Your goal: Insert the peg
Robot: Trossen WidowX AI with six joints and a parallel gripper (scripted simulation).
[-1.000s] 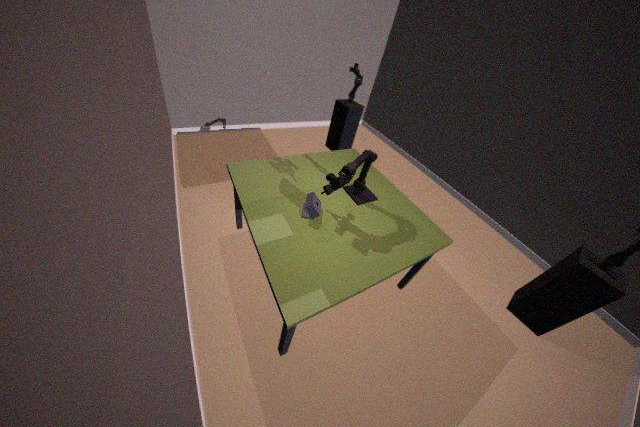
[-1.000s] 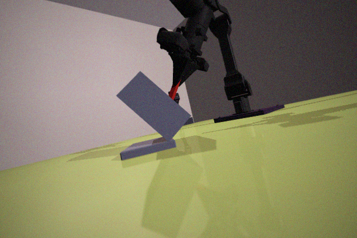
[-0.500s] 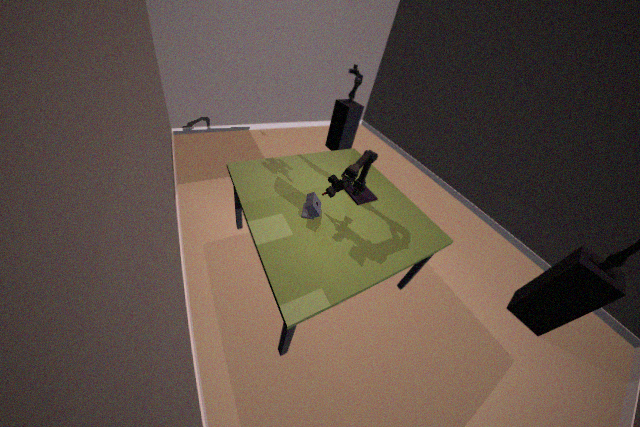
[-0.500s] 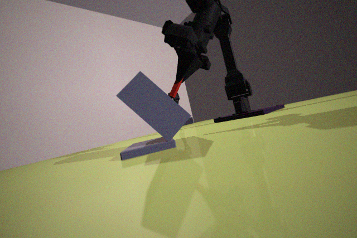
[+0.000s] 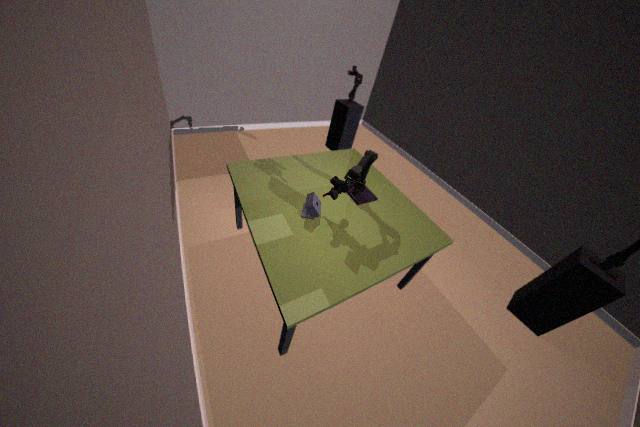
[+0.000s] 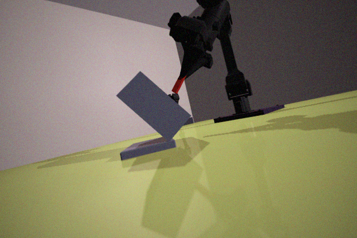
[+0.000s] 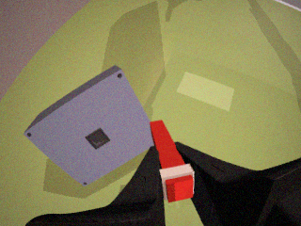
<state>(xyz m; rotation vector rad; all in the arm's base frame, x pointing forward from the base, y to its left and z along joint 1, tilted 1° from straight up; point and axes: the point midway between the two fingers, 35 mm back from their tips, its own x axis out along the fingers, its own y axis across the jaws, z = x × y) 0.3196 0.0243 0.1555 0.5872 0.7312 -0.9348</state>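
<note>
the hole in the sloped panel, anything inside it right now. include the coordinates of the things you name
No peg is in the hole (image 7: 98,138); the red peg (image 5: 325,195) (image 6: 178,85) (image 7: 166,143) is in the pincer (image 5: 330,193) (image 6: 183,77) (image 7: 165,150). Inside, dark inner walls show, but shadow hides how deep it goes.
</note>
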